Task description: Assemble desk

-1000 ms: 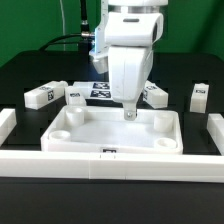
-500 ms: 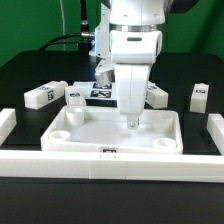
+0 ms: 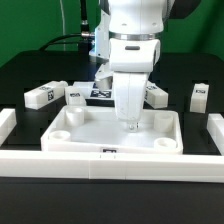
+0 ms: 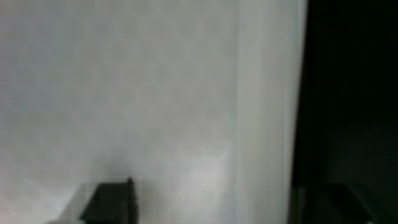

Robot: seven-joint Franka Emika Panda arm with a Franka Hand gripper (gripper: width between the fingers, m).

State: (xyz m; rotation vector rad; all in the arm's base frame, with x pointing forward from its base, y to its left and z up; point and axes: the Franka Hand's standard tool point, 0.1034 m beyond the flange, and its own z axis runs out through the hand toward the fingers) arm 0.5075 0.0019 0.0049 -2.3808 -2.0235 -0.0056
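The tray's inner floor lies directly beneath the fingers, whose spread cannot be told.

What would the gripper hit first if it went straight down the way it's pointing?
The tray's floor: the gripper points straight down over the tray's inner floor, with nothing between them. It may be touching it or just above; the depth is unclear.
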